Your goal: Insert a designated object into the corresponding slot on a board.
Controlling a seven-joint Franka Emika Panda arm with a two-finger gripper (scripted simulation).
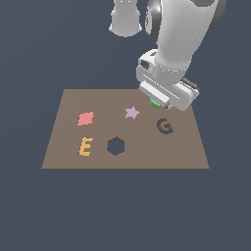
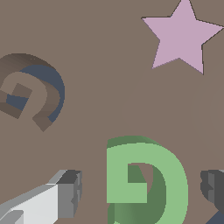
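One green letter G (image 2: 146, 183), solid and thick, seen closest in the wrist view, lying flat on the brown board (image 2: 96, 113). One gripper (image 2: 140, 192), fingers spread wide: a pale finger with a grey pad (image 2: 68, 192) on one side of the green piece, a dark grey finger (image 2: 214, 186) on the other, each standing apart from it with board showing between, neither one touching. In the exterior view only a sliver of the green piece (image 1: 155, 103) peeps out beneath the white hand of the arm (image 1: 166, 88), which hangs over the far part of the board toward the exterior view's right and hides the rest of the letter. One G-shaped slot (image 1: 165, 126), dark, cut through the board (image 1: 63, 157), lying just nearer the camera than the hand and a little toward the exterior view's right of it; unfilled, with dark floor visible through it in the wrist view (image 2: 30, 89), and well apart from the green letter. One lilac star (image 1: 132, 112) set in the board, between the green piece and the slot's row, toward the exterior view's left of the hand; also plain in the wrist view (image 2: 181, 37). One red diamond (image 1: 85, 118) further toward the exterior view's left. One orange E (image 1: 86, 146) nearer the front edge. One dark hexagonal hole (image 1: 116, 146), unfilled, beside the E. Shapes on the board, counted: three filled, two open. Board resting on a plain dark blue floor (image 1: 122, 211).
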